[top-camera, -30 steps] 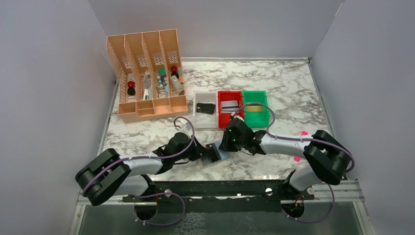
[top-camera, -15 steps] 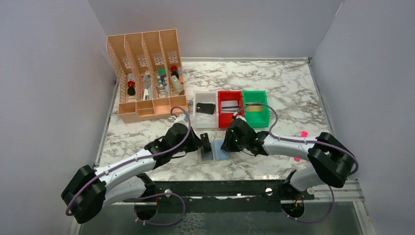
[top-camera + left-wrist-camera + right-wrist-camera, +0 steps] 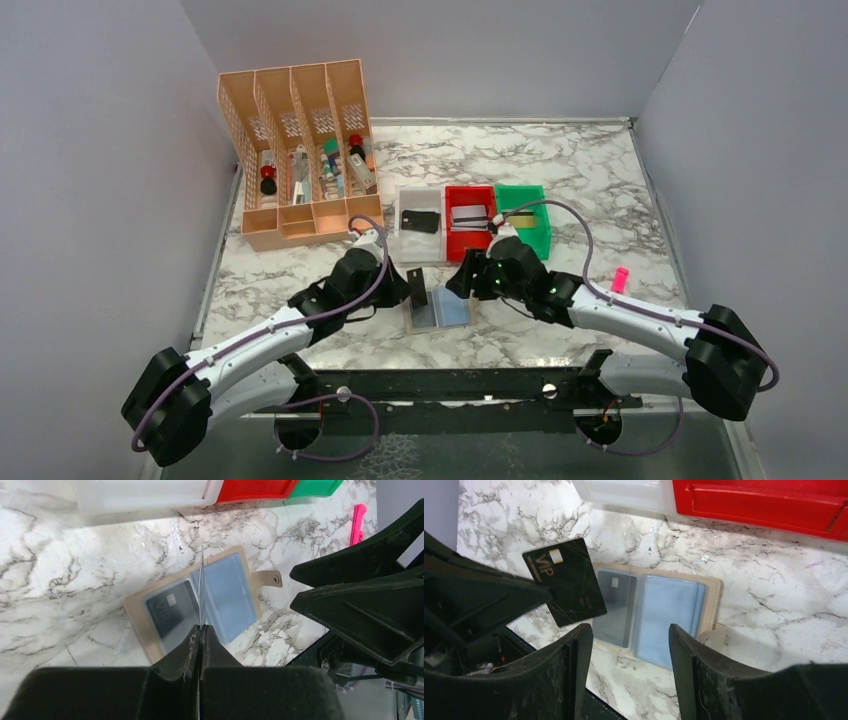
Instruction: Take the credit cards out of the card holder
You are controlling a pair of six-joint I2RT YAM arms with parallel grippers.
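Observation:
The card holder [image 3: 452, 311] lies open on the marble between the grippers, with blue-grey panels and a tan border. It also shows in the left wrist view [image 3: 227, 595] and the right wrist view [image 3: 669, 612]. My left gripper [image 3: 402, 290] [image 3: 201, 627] is shut on a black VIP card [image 3: 417, 287] [image 3: 566, 582], held on edge just above the holder's left side. A dark card [image 3: 616, 605] [image 3: 167, 611] sits in the left pocket. My right gripper [image 3: 462, 283] [image 3: 630, 630] is open and empty over the holder's right part.
A white bin [image 3: 404, 240] holds a black card, a red bin [image 3: 456, 244] a silver-grey card and a green bin [image 3: 540, 215] a gold-striped card, all just behind the holder. An orange slotted organizer [image 3: 300, 150] stands at the back left. A pink marker [image 3: 620, 278] lies to the right.
My left gripper has drawn the black card out of the holder and raised it towards the back. My right gripper has risen.

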